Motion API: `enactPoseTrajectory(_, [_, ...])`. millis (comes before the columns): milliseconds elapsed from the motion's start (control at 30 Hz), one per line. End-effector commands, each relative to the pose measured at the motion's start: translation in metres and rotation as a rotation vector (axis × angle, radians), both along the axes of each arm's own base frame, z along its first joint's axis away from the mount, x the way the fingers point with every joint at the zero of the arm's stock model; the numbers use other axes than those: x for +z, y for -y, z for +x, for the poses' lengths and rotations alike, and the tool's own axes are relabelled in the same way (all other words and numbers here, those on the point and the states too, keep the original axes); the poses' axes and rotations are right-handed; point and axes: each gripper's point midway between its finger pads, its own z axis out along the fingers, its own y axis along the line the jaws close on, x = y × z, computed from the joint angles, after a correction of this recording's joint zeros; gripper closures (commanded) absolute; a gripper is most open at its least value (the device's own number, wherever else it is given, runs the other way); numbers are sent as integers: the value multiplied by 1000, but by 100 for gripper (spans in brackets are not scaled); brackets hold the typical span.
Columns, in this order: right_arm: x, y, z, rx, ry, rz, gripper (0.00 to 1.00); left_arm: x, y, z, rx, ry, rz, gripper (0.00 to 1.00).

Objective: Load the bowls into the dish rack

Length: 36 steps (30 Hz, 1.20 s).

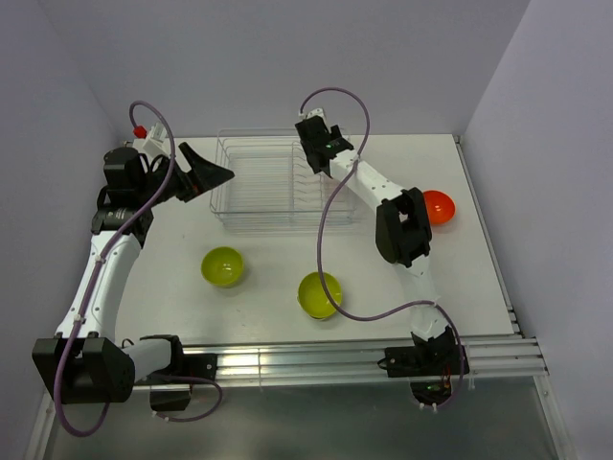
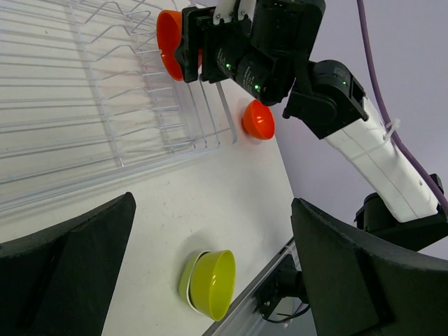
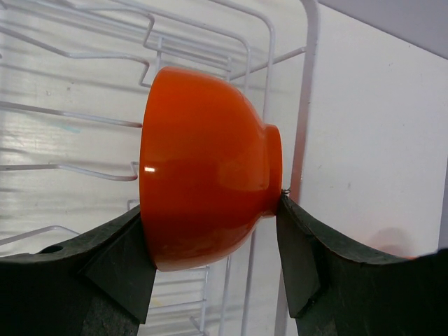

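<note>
I'm working across a white table (image 1: 268, 311). The dish rack (image 1: 254, 182) sits at the far side between my two arms, and I can see no bowl resting in it yet.

The right arm reaches out over the rack's right end. I judge that's the step in hand, because that is where the upright prongs stand. The left arm is bent back beside the rack's left end, out of the way.

Three lime-green bowls wait on the near half of the table, one at centre-left (image 1: 222, 265) and a nested pair at centre (image 1: 319, 293). All are open side up and well apart from the rack. A spare orange bowl (image 1: 439, 206) lies to the far right, partly behind the right forearm.

The right gripper (image 3: 210, 245) is clenched on an orange bowl (image 3: 203, 168), one pad at its wall and the other by its foot. It holds the bowl tipped on edge over the wires. I take that as deliberate, so the bowl can drop between prongs instead of sitting flat.

The left gripper (image 1: 209, 168) is spread wide and holds nothing.
</note>
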Motion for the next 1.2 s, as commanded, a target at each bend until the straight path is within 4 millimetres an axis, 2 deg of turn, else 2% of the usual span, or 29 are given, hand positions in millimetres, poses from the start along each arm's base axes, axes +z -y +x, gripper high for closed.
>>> enactPoseTrajectory(0, [42, -6, 17, -22, 140, 4, 100, 7, -1, -1, 4, 34, 1, 1])
enactPoseTrajectory(667, [18, -9, 30, -5, 123, -89, 100, 8, 0, -2, -3, 35, 0, 1])
enactPoseTrajectory(833, [15, -11, 30, 6, 117, -85, 91, 8, 0, -2, -8, 31, 1, 1])
enactPoseTrajectory(867, [15, -12, 30, 9, 116, -82, 89, 6, -9, 1, 19, 26, 3, 0])
enactPoseTrajectory(967, [12, -12, 30, 14, 108, -85, 74, 8, -9, 2, 20, 32, 5, 1])
enactPoseTrajectory(1000, [11, -13, 29, 22, 102, -84, 66, 7, -9, 2, 20, 26, 3, 0])
enactPoseTrajectory(1133, [6, -13, 29, 28, 91, -95, 57, 8, -9, 2, 17, 27, -1, 1])
enactPoseTrajectory(1167, [7, -13, 29, 28, 89, -96, 51, 8, -9, 3, 18, 28, 0, 0])
